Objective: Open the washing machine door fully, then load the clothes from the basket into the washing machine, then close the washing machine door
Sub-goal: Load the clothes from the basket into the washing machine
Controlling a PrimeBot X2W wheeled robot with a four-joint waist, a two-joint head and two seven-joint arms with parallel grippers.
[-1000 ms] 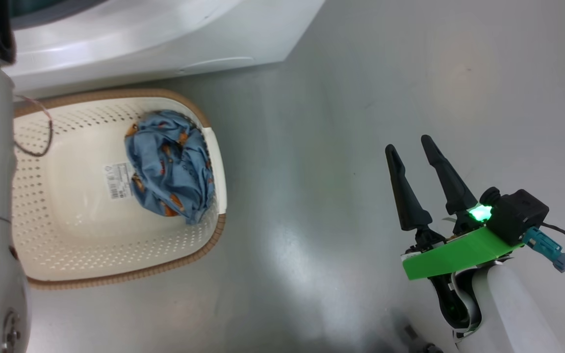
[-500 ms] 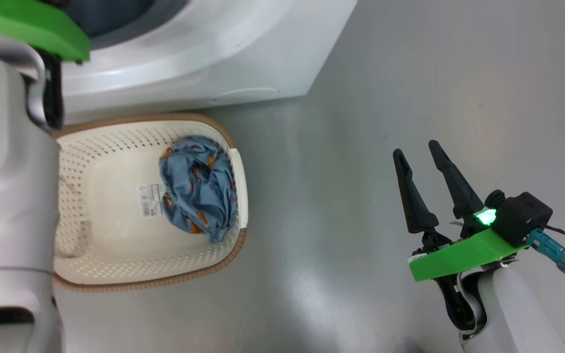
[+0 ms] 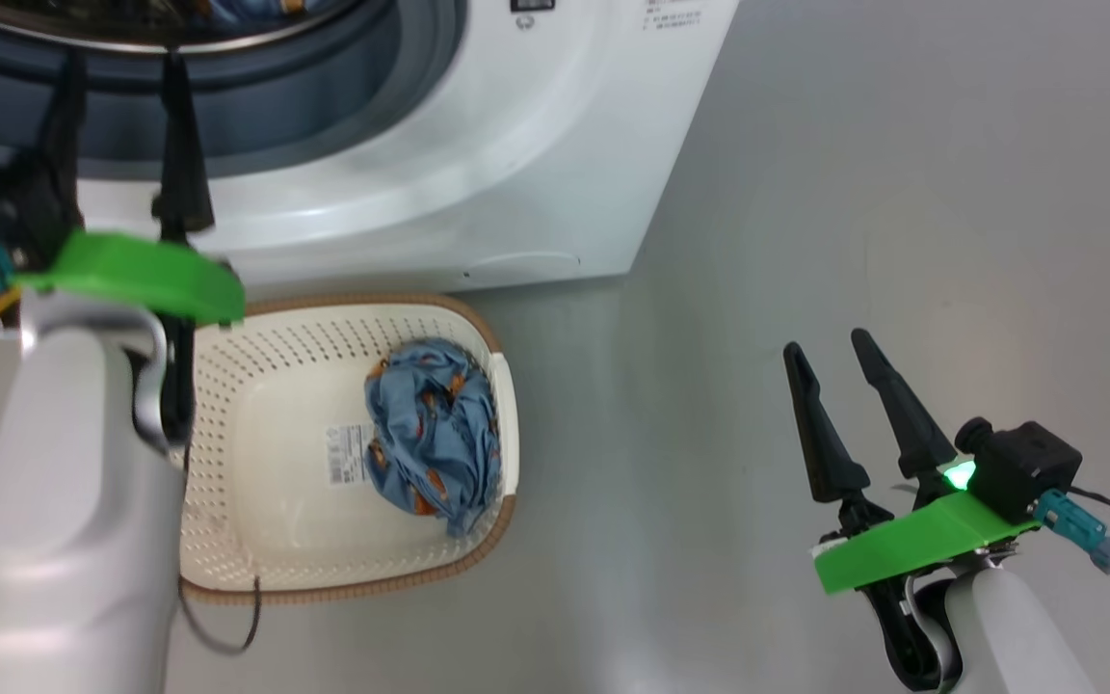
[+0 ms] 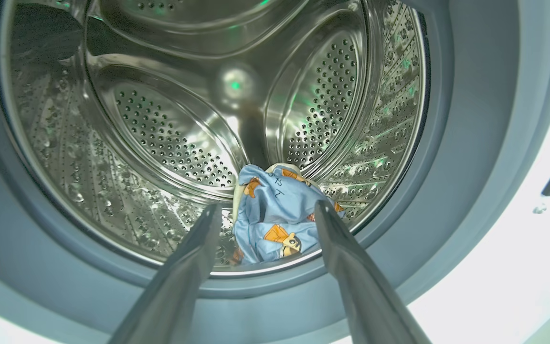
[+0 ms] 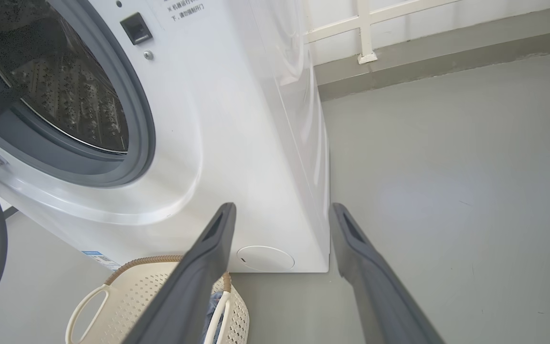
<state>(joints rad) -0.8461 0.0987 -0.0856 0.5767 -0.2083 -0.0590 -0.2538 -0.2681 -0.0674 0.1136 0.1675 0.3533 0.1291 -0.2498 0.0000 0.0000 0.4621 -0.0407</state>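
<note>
Basket (image 3: 276,501) with one garment (image 3: 435,434), drum (image 4: 160,129) with one

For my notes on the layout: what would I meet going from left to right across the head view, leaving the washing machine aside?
The left gripper → label sticker → blue clothes → right gripper.

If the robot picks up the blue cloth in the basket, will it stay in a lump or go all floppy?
Probably floppy: the blue cloth lies crumpled in soft folds, so it would likely droop and unfold. It looks thin, so probably light. It shouldn't roll or slide much, slumped against the basket wall.
</note>
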